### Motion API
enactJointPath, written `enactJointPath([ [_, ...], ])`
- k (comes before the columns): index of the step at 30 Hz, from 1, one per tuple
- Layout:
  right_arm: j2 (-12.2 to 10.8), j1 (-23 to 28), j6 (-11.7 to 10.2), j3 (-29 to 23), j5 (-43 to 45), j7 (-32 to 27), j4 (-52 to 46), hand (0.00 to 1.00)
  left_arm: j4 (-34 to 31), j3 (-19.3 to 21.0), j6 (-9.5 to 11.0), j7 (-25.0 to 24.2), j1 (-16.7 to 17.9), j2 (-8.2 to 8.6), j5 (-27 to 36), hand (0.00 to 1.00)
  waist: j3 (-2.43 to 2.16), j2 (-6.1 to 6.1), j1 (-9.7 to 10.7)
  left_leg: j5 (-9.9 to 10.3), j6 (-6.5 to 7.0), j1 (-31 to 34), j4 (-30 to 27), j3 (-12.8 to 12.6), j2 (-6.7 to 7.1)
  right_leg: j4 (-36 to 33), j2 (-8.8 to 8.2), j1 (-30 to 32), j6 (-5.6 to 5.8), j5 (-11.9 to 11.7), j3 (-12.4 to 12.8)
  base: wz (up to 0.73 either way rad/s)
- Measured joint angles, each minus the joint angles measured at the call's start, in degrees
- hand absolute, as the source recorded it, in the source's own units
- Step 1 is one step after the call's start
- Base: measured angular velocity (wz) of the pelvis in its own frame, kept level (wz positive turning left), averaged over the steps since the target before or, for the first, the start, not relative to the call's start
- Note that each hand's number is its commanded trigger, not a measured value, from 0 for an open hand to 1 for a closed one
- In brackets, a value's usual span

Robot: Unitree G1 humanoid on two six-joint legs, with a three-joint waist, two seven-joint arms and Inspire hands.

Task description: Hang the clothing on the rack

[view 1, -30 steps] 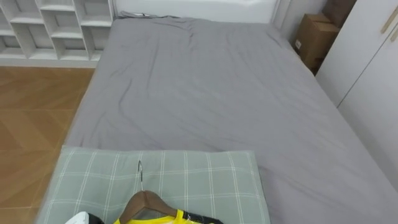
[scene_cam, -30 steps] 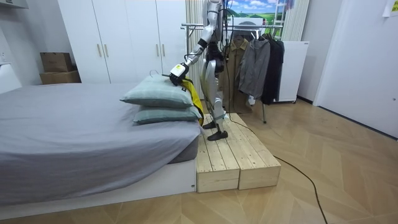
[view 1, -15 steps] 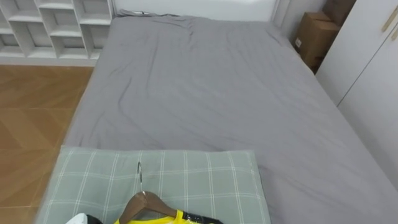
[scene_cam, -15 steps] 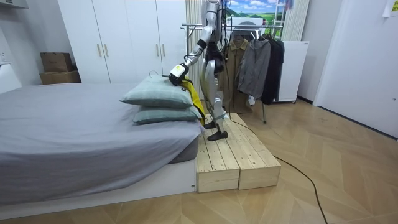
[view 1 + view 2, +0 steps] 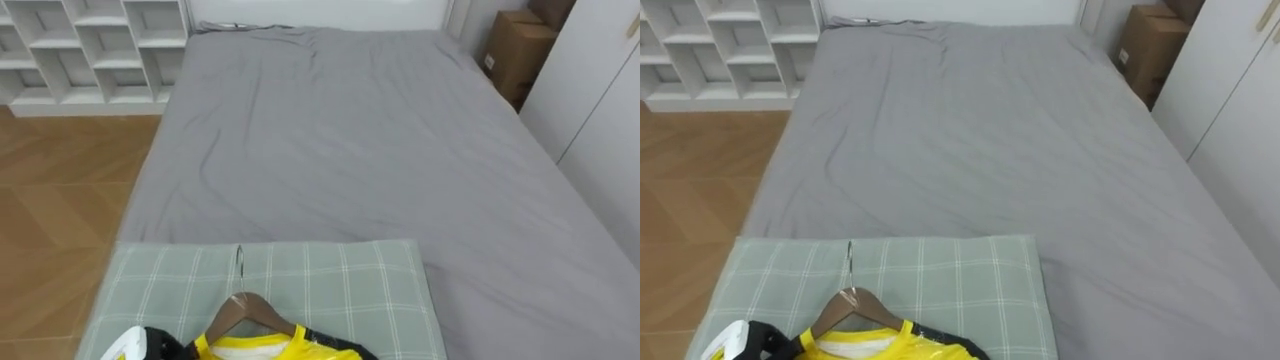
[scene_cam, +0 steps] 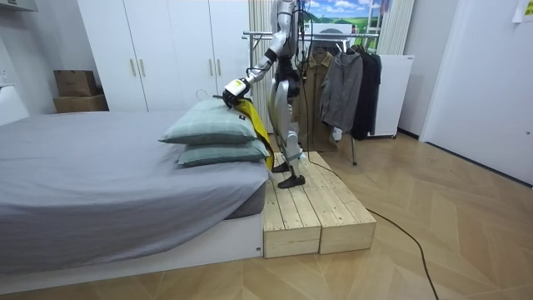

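A wooden hanger (image 5: 245, 310) with a metal hook carries a yellow garment (image 5: 265, 348) over the green checked pillow (image 5: 330, 290) at the bottom of the eye views. My left hand (image 5: 128, 345) is at the hanger's left end and seems shut on it. In the room view I stand on a wooden platform (image 6: 304, 208) beside the bed. That arm reaches out over the stacked pillows (image 6: 204, 129), with the left hand (image 6: 232, 89) raised. The yellow garment (image 6: 254, 125) hangs down from the hand past the pillows' edge.
The grey bed (image 5: 350, 150) stretches ahead. A white shelf unit (image 5: 90, 50) stands at its far left, with a cardboard box (image 5: 520, 50) and white wardrobe doors (image 5: 600, 130) at its right. Behind me a clothes rack (image 6: 333, 35) holds dark garments (image 6: 346, 92).
My left hand has risen a little and moved toward the room view's left, lifting the hanger and garment. The eye view has shifted slightly.
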State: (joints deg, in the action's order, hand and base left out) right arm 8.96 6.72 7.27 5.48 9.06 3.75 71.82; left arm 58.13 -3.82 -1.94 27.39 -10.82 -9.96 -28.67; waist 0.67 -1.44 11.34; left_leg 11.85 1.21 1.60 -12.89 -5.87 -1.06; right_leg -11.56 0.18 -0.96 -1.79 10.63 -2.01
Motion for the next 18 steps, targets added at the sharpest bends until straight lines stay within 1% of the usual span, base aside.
enactJointPath([
  [2, 0.02, -0.23, -0.25, 0.03, -0.13, 0.03, 0.93, 0.0, -1.56, -0.75, -0.01, 0.01, 0.11, 0.04, 0.97, 1.0, -0.08, 0.29, 0.02, -0.01, 0.0, -0.25, 0.34, 0.15, 0.44, 0.02, -0.04, 0.0, 0.0, 0.0, 0.0, 0.06],
  [4, 0.13, -0.86, -0.24, 0.03, -0.11, 0.04, 2.66, 0.0, -3.53, -1.02, 0.0, 0.02, 0.73, 0.05, 1.27, 1.0, -0.46, 0.77, -0.02, -0.07, 0.0, -0.45, 0.21, 0.22, 0.54, -0.04, -0.1, -0.22, 0.0, 0.0, 0.02, 0.0],
  [5, 0.17, -0.88, -0.26, 0.03, -0.11, 0.03, 3.09, 0.0, -4.46, -1.03, -0.01, 0.02, 1.15, 0.05, 1.67, 1.0, -0.52, 0.85, 0.02, -0.09, 0.0, -0.53, 0.15, 0.24, 0.56, -0.06, -0.12, -0.28, 0.01, 0.0, 0.0, 0.0],
  [7, 0.19, -1.09, -0.44, 0.05, -0.12, 0.08, 4.13, 0.0, -7.12, -1.04, 0.0, 0.11, 2.36, 0.04, 2.25, 1.0, -0.53, 0.89, 0.05, -0.1, 0.0, -1.15, 0.16, 0.24, 0.57, -0.06, -0.14, -0.86, 0.01, 0.0, -0.03, 0.0],
  [11, 0.21, -1.86, -0.46, 0.05, -0.11, 0.12, 4.32, 0.0, -7.9, -1.55, 0.01, 0.71, 2.41, 0.03, 2.28, 1.0, -0.54, 0.83, 0.13, -0.1, 0.0, -1.28, 0.1, 0.43, 0.65, -0.05, -0.19, -1.11, 0.04, 0.02, -0.31, 0.02],
  [13, 0.22, -2.68, -0.53, 0.03, -0.1, 0.13, 4.9, 0.0, -7.94, -1.77, 0.01, 1.1, 2.41, 0.02, 2.28, 1.0, -0.54, 0.81, 0.66, -0.1, 0.0, -1.25, -0.43, 0.8, 0.7, -0.08, -0.25, -1.37, 0.04, 0.02, -0.43, 0.06],
  [15, 0.21, -2.85, -1.04, 0.04, -0.11, 0.12, 4.88, 0.0, -8.27, -1.96, 0.01, 1.24, 2.41, 0.02, 2.25, 1.0, -0.52, 0.79, 0.78, -0.1, 0.01, -1.23, -0.93, 1.22, 0.73, -0.02, -0.26, -1.69, 0.04, 0.02, -0.33, 0.03],
  [17, 0.21, -2.89, -1.47, 0.04, -0.15, 0.11, 4.83, 0.0, -9.86, -2.12, 0.11, 1.3, 2.41, 0.03, 2.25, 1.0, -0.46, 0.81, 0.79, -0.1, 0.01, -1.3, -1.05, 1.3, 0.79, 0.11, -0.25, -1.95, 0.08, 0.04, -0.31, 0.07],
  [18, 0.21, -3.02, -1.54, 0.04, -0.12, 0.12, 4.82, 0.0, -11.89, -2.12, 0.61, 1.84, 2.41, 0.03, 2.25, 1.0, -0.44, 0.85, 0.76, -0.1, 0.01, -1.36, -0.94, 1.33, 0.8, 0.12, -0.24, -2.0, 0.09, 0.05, -0.32, 0.0],
])
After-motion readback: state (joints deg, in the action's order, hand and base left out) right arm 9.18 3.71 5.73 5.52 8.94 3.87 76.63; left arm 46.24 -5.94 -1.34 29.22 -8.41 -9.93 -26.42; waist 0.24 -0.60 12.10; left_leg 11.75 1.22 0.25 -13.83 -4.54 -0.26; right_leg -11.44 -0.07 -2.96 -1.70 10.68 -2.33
